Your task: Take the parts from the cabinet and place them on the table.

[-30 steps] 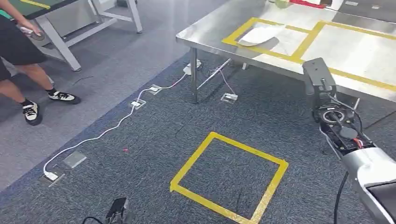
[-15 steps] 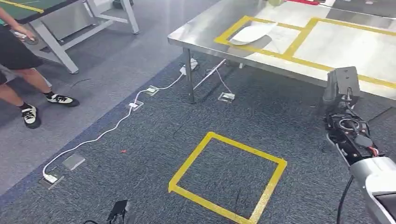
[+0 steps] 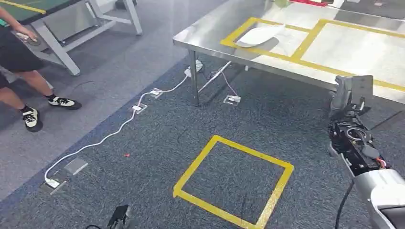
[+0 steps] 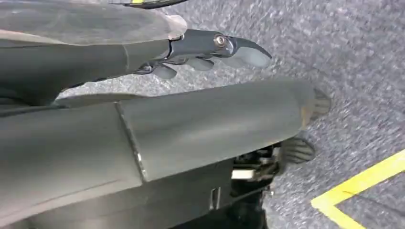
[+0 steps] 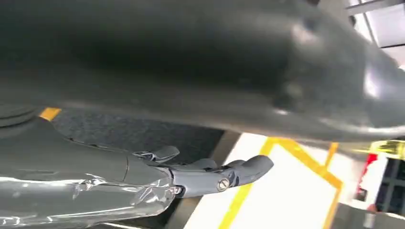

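A steel table (image 3: 205,36) marked with yellow tape squares stands ahead on the right. A white curved part (image 3: 260,34) lies in its nearest square. My right hand (image 3: 351,93) hangs just in front of the table's near edge, above the carpet. In the right wrist view its fingers (image 5: 215,174) are stretched out, apart from the thumb, with nothing between them. My left hand (image 4: 210,86) hangs over the carpet, its fingers (image 4: 224,47) straight and apart from the thumb, and it holds nothing.
A yellow tape square (image 3: 234,179) marks the carpet in front of me. A white cable (image 3: 114,131) runs past floor sockets to the table leg (image 3: 194,76). A person (image 3: 19,57) stands at the far left beside a green-topped table (image 3: 52,28).
The camera has shifted a little, sliding the scene left. My right hand has swung to the right and lower, nearer the table's front edge.
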{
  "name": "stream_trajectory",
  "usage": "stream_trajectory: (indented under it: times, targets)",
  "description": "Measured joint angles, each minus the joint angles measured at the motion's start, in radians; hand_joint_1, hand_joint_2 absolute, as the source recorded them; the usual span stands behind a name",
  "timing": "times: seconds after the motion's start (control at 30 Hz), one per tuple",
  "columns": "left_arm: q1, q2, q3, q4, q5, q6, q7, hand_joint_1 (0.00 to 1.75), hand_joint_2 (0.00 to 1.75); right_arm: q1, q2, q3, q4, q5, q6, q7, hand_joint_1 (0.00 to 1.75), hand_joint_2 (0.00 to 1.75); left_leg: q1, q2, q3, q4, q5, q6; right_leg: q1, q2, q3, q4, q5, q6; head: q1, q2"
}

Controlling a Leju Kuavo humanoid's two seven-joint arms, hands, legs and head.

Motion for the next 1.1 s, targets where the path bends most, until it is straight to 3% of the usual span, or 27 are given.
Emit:
stream_trajectory:
  times: [0.07,0.1,0.13,0.17,0.23,0.27,0.3,0.4,0.43,0.47,0.57,0.6,0.63,0.67,0.73,0.77,0.8,0.83,0.9,0.93,0.97,1.07,1.1]
  targets:
    - [0.001,0.0,0.0,0.0,0.0,0.0,0.0,0.0,0.0,0.009,0.0,-0.005,-0.003,0.0,0.0,0.0,0.0,0.0,0.0,0.0,0.003,0.0,-0.004,0.002,-0.002,0.0,-0.085,0.169,-0.066,0.009,0.0,0.0]
    - [0.001,-0.001,0.0,0.0,0.0,0.0,0.0,0.0,0.0,0.014,0.0,-0.006,-0.003,0.0,0.0,0.0,0.0,0.0,0.002,-0.001,0.004,0.002,-0.005,0.0,-0.006,-0.001,-0.108,0.206,-0.066,0.014,0.001,0.0]
    - [0.002,-0.003,0.0,0.0,0.0,0.0,0.0,0.0,0.0,0.018,0.0,-0.008,-0.003,0.0,0.0,0.0,0.0,0.0,0.005,-0.002,0.005,0.004,-0.008,-0.004,-0.01,-0.001,-0.104,0.186,-0.041,0.018,0.001,0.0]
    - [0.002,-0.003,0.0,0.0,0.0,0.0,0.0,0.0,0.0,0.02,0.0,-0.01,-0.008,0.0,0.0,0.0,0.0,0.0,0.009,-0.003,0.008,0.008,-0.013,-0.009,-0.015,-0.002,-0.075,0.119,0.005,0.023,0.001,0.0]
    - [0.001,-0.005,0.0,0.0,0.0,0.0,0.0,0.0,0.0,0.02,0.0,-0.016,-0.017,0.0,0.0,0.0,0.0,0.0,0.017,-0.004,0.012,0.026,-0.028,-0.024,-0.026,-0.011,0.017,-0.079,0.108,0.035,0.001,0.0]
    - [0.002,-0.002,0.0,0.0,0.0,0.0,0.0,0.0,0.0,0.018,0.001,-0.017,-0.017,0.0,0.0,0.0,0.0,0.0,0.014,-0.005,0.01,0.031,-0.035,-0.033,-0.021,-0.012,0.036,-0.109,0.087,0.04,0.003,0.0]
    - [0.001,-0.003,0.0,0.0,0.0,0.0,0.0,0.0,0.0,0.019,0.001,-0.018,-0.021,0.0,0.0,0.0,0.0,0.0,0.013,-0.005,0.004,0.045,-0.037,-0.038,-0.019,-0.002,0.033,-0.115,0.09,0.02,0.006,0.0]
    - [0.003,-0.004,0.0,0.0,0.001,0.0,-0.001,0.0,0.0,0.025,0.001,-0.022,-0.027,0.0,0.0,0.0,0.0,0.0,0.014,-0.003,0.006,0.039,-0.036,-0.05,-0.015,0.004,0.03,-0.106,0.085,-0.003,-0.001,0.0]
    - [0.001,-0.004,0.0,0.0,0.001,0.0,-0.001,0.0,0.0,0.025,0.001,-0.023,-0.032,0.0,0.0,0.0,0.0,0.0,0.018,-0.004,0.004,0.045,-0.047,-0.055,-0.02,0.004,0.039,-0.115,0.087,-0.013,-0.003,0.0]
    - [0.0,-0.004,0.0,0.0,0.002,0.0,-0.002,0.0,0.0,0.022,0.001,-0.025,-0.036,0.0,0.0,-0.001,0.0,0.0,0.017,-0.006,-0.013,0.086,-0.071,-0.056,-0.019,0.005,0.042,-0.117,0.086,-0.019,-0.005,0.0]
    - [0.002,-0.004,0.0,0.0,0.002,0.0,-0.002,0.0,0.0,0.021,0.001,-0.026,-0.037,0.0,0.0,-0.001,0.0,0.0,0.016,-0.009,-0.149,0.341,-0.171,-0.059,-0.015,0.005,0.043,-0.116,0.082,-0.028,-0.014,0.0]
    - [0.004,-0.004,0.0,0.0,0.002,0.0,-0.002,0.0,0.0,0.022,0.002,-0.026,-0.037,0.0,0.0,-0.001,0.0,0.0,0.016,-0.01,-0.183,0.393,-0.179,-0.059,-0.013,0.006,0.044,-0.116,0.081,-0.03,-0.015,0.0]
    - [0.004,-0.004,0.0,0.0,0.002,0.0,-0.002,0.0,0.0,0.023,0.002,-0.026,-0.037,0.0,0.0,-0.001,0.0,0.0,0.016,-0.01,-0.192,0.392,-0.16,-0.056,-0.012,0.009,0.046,-0.116,0.081,-0.03,-0.016,0.0]
    - [0.004,-0.004,0.0,0.0,0.003,0.0,-0.002,0.0,0.0,0.023,0.003,-0.027,-0.038,0.0,0.0,-0.001,0.0,0.0,0.016,-0.01,-0.175,0.339,-0.118,-0.051,-0.012,0.011,0.048,-0.116,0.079,-0.03,-0.016,0.0]
    - [0.004,-0.002,0.0,0.0,0.003,0.0,-0.002,0.0,0.0,0.022,0.003,-0.027,-0.044,0.0,0.0,-0.001,0.0,0.0,0.014,-0.012,-0.09,0.14,-0.012,-0.04,-0.013,0.016,0.054,-0.116,0.075,-0.025,-0.019,0.0]
    - [0.004,-0.001,0.0,0.0,0.003,0.0,-0.002,0.0,0.0,0.022,0.004,-0.029,-0.045,0.0,0.0,-0.001,0.0,0.0,0.014,-0.016,-0.059,0.066,0.008,-0.036,-0.013,0.017,0.055,-0.117,0.072,-0.021,-0.02,0.0]
    - [0.003,-0.001,0.0,0.0,0.003,0.0,-0.002,0.0,0.0,0.022,0.004,-0.029,-0.045,0.0,0.0,-0.001,0.0,0.0,0.007,-0.017,-0.05,0.049,0.001,-0.038,-0.005,0.022,0.051,-0.113,0.069,-0.015,-0.023,0.0]
    - [0.004,-0.001,0.0,0.0,0.003,0.0,-0.002,0.0,0.0,0.022,0.005,-0.029,-0.045,0.0,0.0,-0.001,0.0,0.0,0.006,-0.017,-0.052,0.052,0.0,-0.036,-0.008,0.022,0.051,-0.116,0.069,-0.01,-0.016,0.0]
    - [0.004,0.0,0.0,0.0,0.004,0.0,-0.002,0.0,0.0,0.023,0.005,-0.029,-0.046,0.0,0.0,0.0,0.0,0.0,-0.001,-0.017,-0.052,0.051,-0.001,-0.026,-0.013,0.023,0.056,-0.125,0.071,0.004,-0.015,0.0]
    - [0.003,0.0,0.0,0.0,0.004,0.0,-0.002,0.0,0.0,0.023,0.005,-0.03,-0.047,0.0,0.0,0.0,0.0,0.0,0.004,-0.015,-0.046,0.04,0.004,-0.018,-0.015,0.022,0.057,-0.124,0.066,0.011,-0.015,0.0]
    - [0.002,0.0,0.0,0.0,0.004,0.0,-0.002,0.0,0.0,0.023,0.005,-0.031,-0.048,0.0,0.0,-0.001,0.0,0.0,0.004,-0.015,-0.041,0.036,0.005,-0.014,-0.016,0.013,0.05,-0.101,0.047,0.011,-0.013,0.0]
    - [0.003,-0.001,0.0,0.0,0.004,0.0,-0.002,0.0,0.0,0.023,0.005,-0.031,-0.048,0.0,0.0,0.0,0.0,0.0,-0.001,-0.015,-0.037,0.036,0.0,-0.003,-0.015,0.006,-0.064,0.147,-0.073,0.017,-0.007,0.0]
    - [0.003,-0.002,0.0,0.0,0.004,0.0,-0.002,0.0,0.0,0.026,0.005,-0.031,-0.048,0.0,0.0,0.0,0.0,0.0,-0.003,-0.015,-0.036,0.036,-0.001,-0.001,-0.015,0.006,-0.099,0.216,-0.092,0.018,-0.007,0.0]
